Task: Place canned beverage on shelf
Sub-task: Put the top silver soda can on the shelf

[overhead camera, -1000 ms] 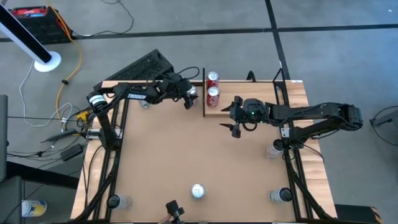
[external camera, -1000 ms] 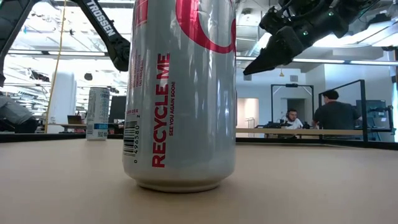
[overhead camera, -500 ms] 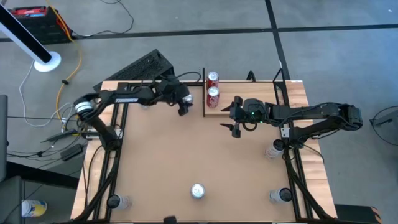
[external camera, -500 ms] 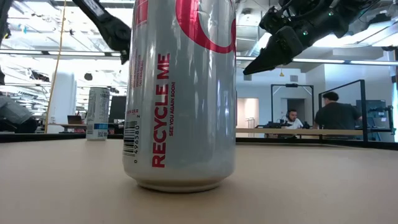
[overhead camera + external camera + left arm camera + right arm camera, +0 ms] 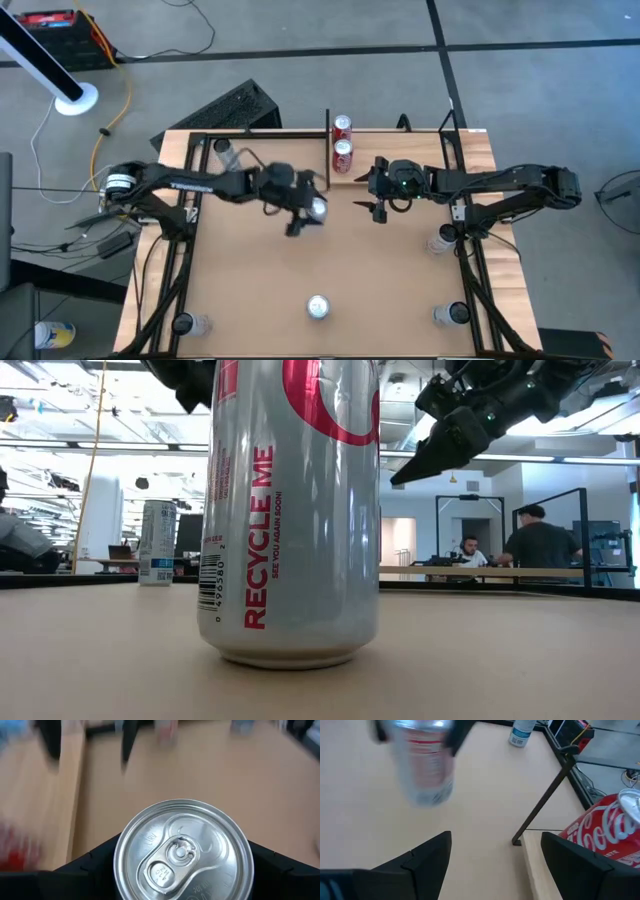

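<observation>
My left gripper is over the middle of the table, shut on a silver can, whose top fills the left wrist view. The right wrist view shows this can blurred. My right gripper is open and empty, just in front of the shelf, a pale plank with a black upright bar. Two red cans stand on the shelf. Another silver can stands on its base near the table's front edge and fills the low view. My left gripper pinches the silver can between its two fingers, one on each side of the can's wall just below the top rim. The fingers come at a slant from the side and above. The can hangs upright, top up, lifted clear of the table.
Silver-white cans stand at the table's corners and sides. People sit in the room behind the table. Open brown tabletop lies between the held can and the front can.
My left gripper has carried the silver can from beside the shelf's left end toward the table's near edge and a little right, to the middle of the table. The can stays upright and clear of the table. My right gripper has kept still.
</observation>
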`<state>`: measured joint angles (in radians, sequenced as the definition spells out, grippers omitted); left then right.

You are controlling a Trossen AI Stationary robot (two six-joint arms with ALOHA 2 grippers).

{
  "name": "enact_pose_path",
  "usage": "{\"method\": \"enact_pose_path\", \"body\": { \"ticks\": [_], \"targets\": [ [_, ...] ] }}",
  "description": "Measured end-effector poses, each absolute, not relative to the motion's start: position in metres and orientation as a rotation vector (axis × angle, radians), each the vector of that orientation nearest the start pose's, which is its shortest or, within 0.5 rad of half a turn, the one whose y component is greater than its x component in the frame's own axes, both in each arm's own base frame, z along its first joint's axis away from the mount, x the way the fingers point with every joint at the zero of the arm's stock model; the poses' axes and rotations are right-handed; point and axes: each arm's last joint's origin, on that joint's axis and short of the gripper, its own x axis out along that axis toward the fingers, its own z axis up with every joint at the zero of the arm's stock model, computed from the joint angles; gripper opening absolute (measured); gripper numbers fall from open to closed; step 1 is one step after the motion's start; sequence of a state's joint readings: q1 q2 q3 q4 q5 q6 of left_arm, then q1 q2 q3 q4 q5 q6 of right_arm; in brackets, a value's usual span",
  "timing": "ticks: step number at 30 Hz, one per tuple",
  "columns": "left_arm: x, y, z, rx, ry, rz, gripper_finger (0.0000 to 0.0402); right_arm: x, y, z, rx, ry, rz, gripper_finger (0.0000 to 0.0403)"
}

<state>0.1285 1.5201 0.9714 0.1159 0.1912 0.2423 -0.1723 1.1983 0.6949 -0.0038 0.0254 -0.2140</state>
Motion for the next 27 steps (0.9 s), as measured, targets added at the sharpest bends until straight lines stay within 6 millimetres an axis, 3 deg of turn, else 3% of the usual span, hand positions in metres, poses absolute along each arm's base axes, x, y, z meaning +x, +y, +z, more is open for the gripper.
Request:
{"method": "enact_pose_path", "body": {
  "ticks": [3, 6, 8, 12, 16, 20, 27],
  "targets": [
    [0.353, 0.024, 0.239, 0.204, 0.325, -0.1, 0.028, 0.244, -0.041, 0.242, -0.168, 0.585, -0.121, 0.0331],
    [0.377, 0.021, 0.222, 0.201, 0.283, -0.093, 0.028, 0.235, -0.038, 0.25, -0.136, 0.643, -0.117, 0.0331],
    [0.396, 0.023, 0.221, 0.195, 0.285, -0.078, 0.028, 0.228, -0.037, 0.254, -0.116, 0.655, -0.122, 0.0331],
    [0.436, 0.033, 0.228, 0.187, 0.356, -0.005, 0.028, 0.217, -0.035, 0.262, -0.078, 0.645, -0.138, 0.0331],
    [0.465, 0.039, 0.21, 0.181, 0.469, -0.002, 0.028, 0.212, -0.033, 0.265, -0.059, 0.646, -0.14, 0.033],
    [0.481, 0.04, 0.201, 0.184, 0.485, -0.008, 0.028, 0.209, -0.029, 0.264, -0.058, 0.669, -0.122, 0.033],
    [0.486, 0.04, 0.188, 0.195, 0.517, -0.016, 0.028, 0.208, -0.029, 0.265, -0.079, 0.665, -0.117, 0.033]
  ]
}}
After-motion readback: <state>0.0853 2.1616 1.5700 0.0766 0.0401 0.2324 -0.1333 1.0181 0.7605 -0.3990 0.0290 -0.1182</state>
